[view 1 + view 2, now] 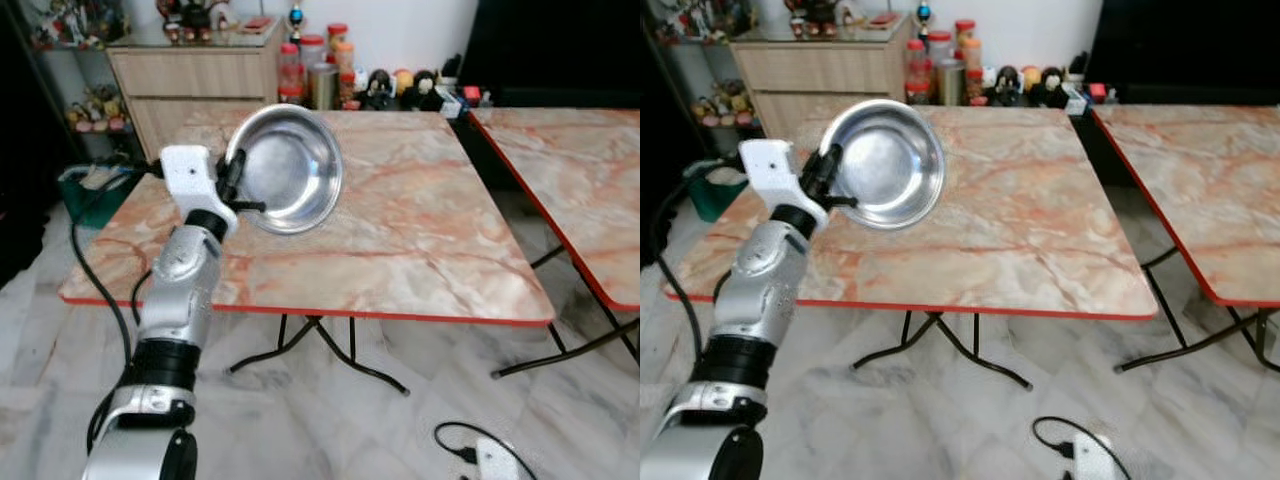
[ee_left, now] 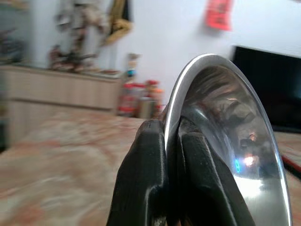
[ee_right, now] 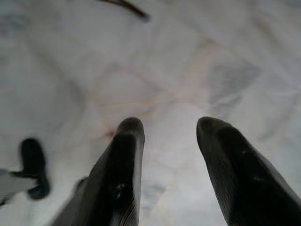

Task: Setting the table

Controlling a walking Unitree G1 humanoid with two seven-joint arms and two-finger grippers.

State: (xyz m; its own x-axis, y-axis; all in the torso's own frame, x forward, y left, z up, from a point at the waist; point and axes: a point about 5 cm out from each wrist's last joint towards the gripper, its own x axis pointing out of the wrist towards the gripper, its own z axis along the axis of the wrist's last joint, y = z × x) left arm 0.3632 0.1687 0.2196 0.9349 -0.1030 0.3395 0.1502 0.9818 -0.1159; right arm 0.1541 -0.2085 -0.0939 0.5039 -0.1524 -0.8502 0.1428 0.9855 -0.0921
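We pinch the bowl [image 1: 287,168] by its thin rim w/ the left claw [image 1: 235,183], tipped up over the table [image 1: 420,240]. It looks light, stiff & slippery. Right claw [image 3: 169,141] hangs wide.

You are looking along the left gripper [image 2: 173,141], whose two black fingers [image 2: 143,179] rise from the bottom centre of the frame and pinch the rim of a shiny round steel bowl [image 2: 230,136]. One finger lies on the bowl's outer side, the other on its inner side. The bowl stands on edge, filling the lower right, its hollow facing right with blurred reflections inside. At lower left you see a blurred pink-veined marble tabletop [image 2: 56,160]. Behind it, at left, stands a pale wooden cabinet [image 2: 56,94]; red-lidded jars [image 2: 138,96] sit at centre. A white wall [image 2: 169,37] fills the top, with a dark screen [image 2: 277,84] at right.
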